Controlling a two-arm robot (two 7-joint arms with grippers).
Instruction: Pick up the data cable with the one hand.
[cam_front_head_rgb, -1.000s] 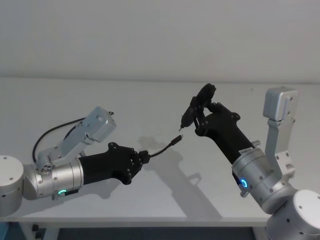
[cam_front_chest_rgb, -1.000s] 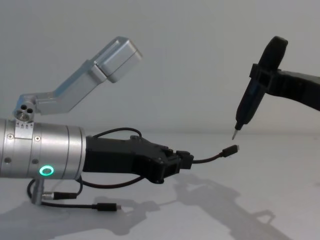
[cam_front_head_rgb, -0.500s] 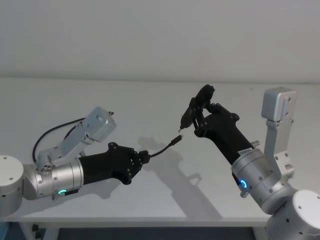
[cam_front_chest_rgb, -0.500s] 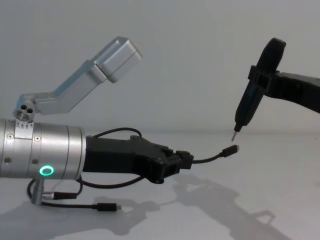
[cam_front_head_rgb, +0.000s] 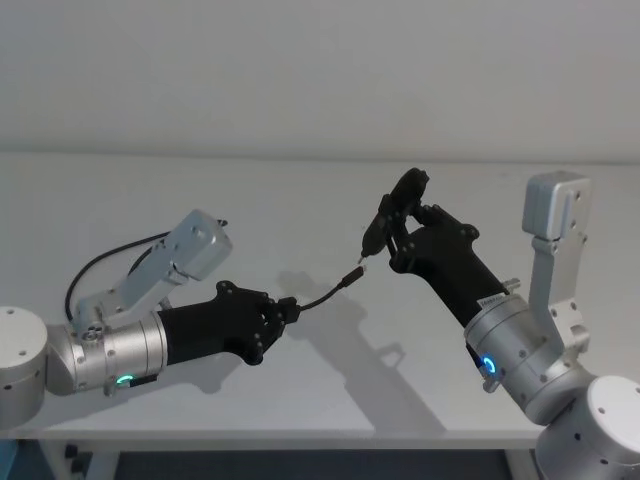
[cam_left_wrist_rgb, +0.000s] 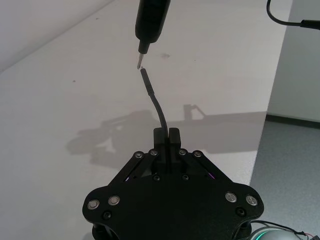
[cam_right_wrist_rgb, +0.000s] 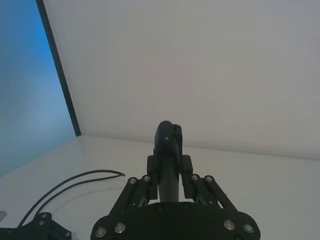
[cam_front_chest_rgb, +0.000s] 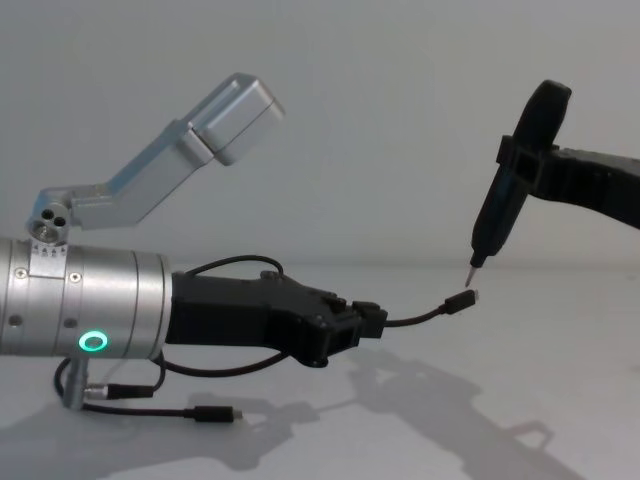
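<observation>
My left gripper (cam_front_head_rgb: 285, 312) is shut on the data cable (cam_front_head_rgb: 322, 297) a short way behind one plug, held above the table. In the chest view the left gripper (cam_front_chest_rgb: 368, 320) holds the data cable (cam_front_chest_rgb: 420, 318) so it arcs out to a silver-tipped plug. That plug sits just under the tip of a black pointed tool (cam_front_chest_rgb: 498, 215). My right gripper (cam_front_head_rgb: 405, 228) is shut on this tool (cam_front_head_rgb: 378, 228), which points down. The left wrist view has the cable (cam_left_wrist_rgb: 159, 111) rising from the left gripper (cam_left_wrist_rgb: 166, 134) to the tool (cam_left_wrist_rgb: 151, 20).
The rest of the cable loops behind the left arm (cam_front_head_rgb: 100, 265) and ends in a second plug (cam_front_chest_rgb: 215, 413) lying on the white table (cam_front_head_rgb: 300, 210). A blue panel (cam_right_wrist_rgb: 30, 85) stands beside the table in the right wrist view.
The right gripper has lowered the tool tip slightly toward the cable's plug. The left arm has hardly moved.
</observation>
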